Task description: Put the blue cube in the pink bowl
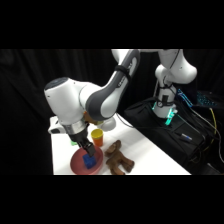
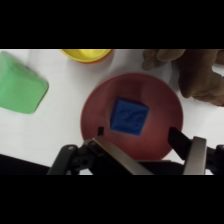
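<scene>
The blue cube (image 2: 129,116) lies inside the pink bowl (image 2: 160,100), a little left of its middle. My gripper (image 2: 137,134) hangs just above the bowl, open, with one finger on each side of the cube and a gap to it on both sides. In the side view the gripper (image 1: 89,153) comes down over the pink bowl (image 1: 77,165) at the table's front left, and the blue cube (image 1: 89,161) shows right below the fingers.
An orange-yellow cup (image 1: 97,136) (image 2: 86,54) stands just behind the bowl. A brown plush toy (image 1: 118,159) (image 2: 200,75) lies close to the bowl's right. A green block (image 2: 20,85) rests left of the bowl. A black stand (image 1: 165,127) sits beyond the table's right edge.
</scene>
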Tool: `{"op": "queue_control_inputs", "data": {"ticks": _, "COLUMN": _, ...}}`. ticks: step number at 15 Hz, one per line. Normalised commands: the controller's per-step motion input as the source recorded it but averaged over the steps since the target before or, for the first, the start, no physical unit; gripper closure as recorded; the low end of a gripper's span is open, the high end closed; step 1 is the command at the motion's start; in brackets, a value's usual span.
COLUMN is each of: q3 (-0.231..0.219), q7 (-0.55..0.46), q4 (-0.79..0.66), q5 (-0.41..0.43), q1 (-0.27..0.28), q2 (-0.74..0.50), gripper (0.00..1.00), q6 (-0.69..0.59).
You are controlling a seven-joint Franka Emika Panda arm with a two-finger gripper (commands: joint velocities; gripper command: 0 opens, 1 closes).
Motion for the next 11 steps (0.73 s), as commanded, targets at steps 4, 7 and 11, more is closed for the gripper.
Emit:
{"op": "queue_control_inputs", "data": {"ticks": 4, "q3": -0.054, "q7": 0.2, "q4": -0.2, "q5": -0.071, "q1": 0.084, "q2": -0.37, "gripper": 0.0, "q6": -0.21}}
{"op": "queue_control_inputs", "data": {"ticks": 7, "q3": -0.045, "q7": 0.16, "q4": -0.23, "q5": -0.065, "q1": 0.075, "q2": -0.39, "gripper": 0.0, "q6": -0.22}}
{"op": "queue_control_inputs", "data": {"ticks": 11, "q3": -0.034, "q7": 0.12, "q4": -0.28, "q5": -0.067, "q1": 0.061, "q2": -0.4, "gripper": 0.0, "q6": -0.14}}
